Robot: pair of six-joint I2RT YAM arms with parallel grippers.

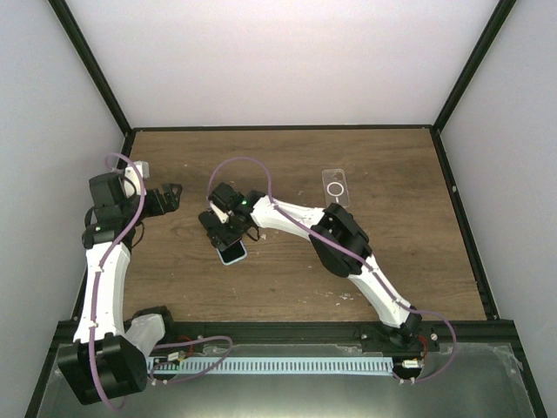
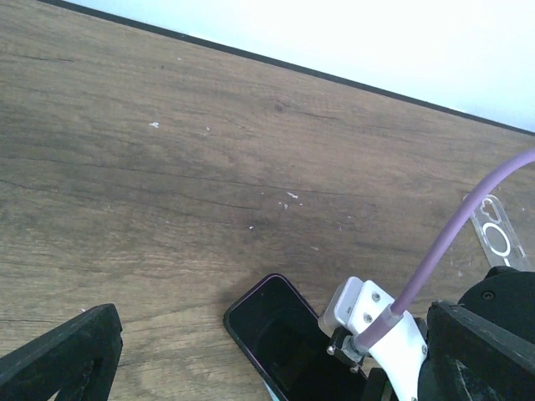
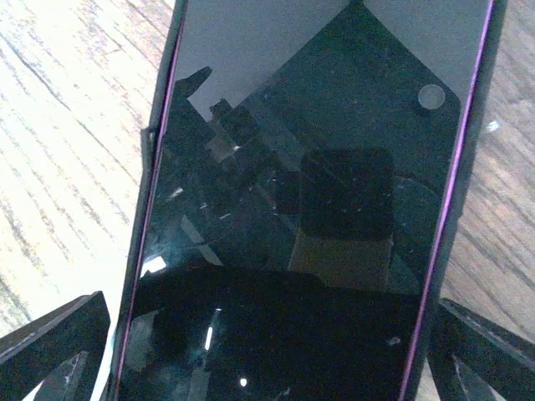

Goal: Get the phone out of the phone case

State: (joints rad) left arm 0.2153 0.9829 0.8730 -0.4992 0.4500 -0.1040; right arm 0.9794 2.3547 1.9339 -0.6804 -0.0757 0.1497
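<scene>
- Phone [image 1: 233, 253]: lies flat and screen-up on the wooden table [image 1: 392, 261], left of centre, still in its case. Shows dark glass with a thin purple edge in the right wrist view.
- Another phone case [image 1: 336, 187]: clear, with a ring marked on its back. Lies flat toward the rear of the table, well apart from the phone.
- Right gripper [image 1: 219, 233]: reaches across the table and sits directly over the phone, jaws spread wide. Fingers [image 3: 54, 338] stand one at each long edge, just beside it; cannot tell whether touching.
- Left gripper [image 1: 171, 195]: hangs above the table's left side, apart from the phone, jaws wide and holding nothing. Looks toward the phone and the right arm's wrist.
</scene>
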